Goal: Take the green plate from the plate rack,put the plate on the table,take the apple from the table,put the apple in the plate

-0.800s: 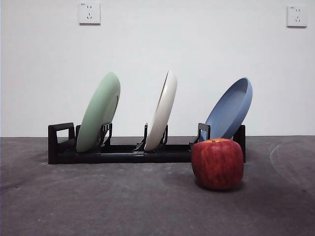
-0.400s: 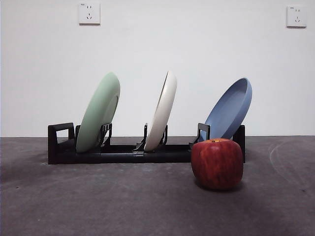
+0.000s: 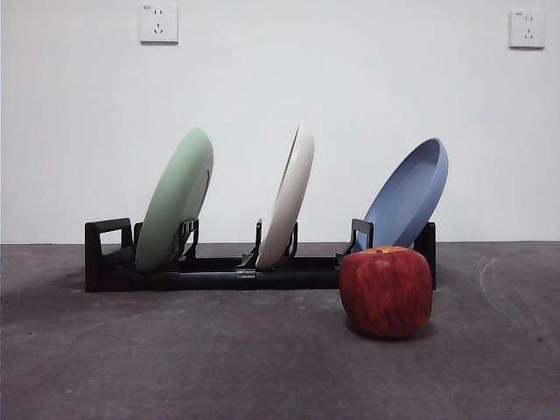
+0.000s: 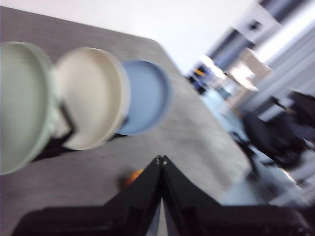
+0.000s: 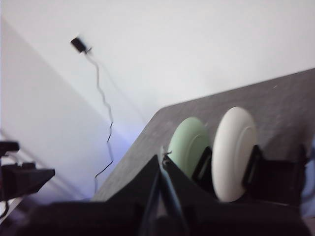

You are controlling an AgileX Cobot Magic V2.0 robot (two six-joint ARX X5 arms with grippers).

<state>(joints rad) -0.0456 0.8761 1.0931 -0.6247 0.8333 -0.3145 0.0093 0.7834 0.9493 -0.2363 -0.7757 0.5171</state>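
3 plates stand tilted in the plate rack (image 3: pixel 219 273), which sits toward the back of the table (image 3: pixel 175 359). Green plate (image 3: pixel 176 199) is in the slot nearest the rack's loop-shaped end piece (image 3: pixel 108 243), leaning away from it, its lower edge seated between the dividers. Cream plate (image 3: pixel 289 198) is in the middle slot, blue plate (image 3: pixel 407 194) at the far end, tilted most of the 3. Apple (image 3: pixel 387 291) rests on the table in front of the rack, just before the blue plate's end, yellow-orange patch on top. 2 wall sockets (image 3: pixel 158 23) on the white wall behind.

No arm appears in the front view. Left gripper (image 4: pixel 161 160): jaws pressed together tip to tip, holding nothing, above the table with all 3 plates ahead of it; an orange blur shows just beside the jaw, too smeared to identify. Right gripper (image 5: pixel 163 156): jaws likewise together, empty, off the rack's green-plate end, green and cream plates seen at an angle beyond it. Both wrist views are blurred.
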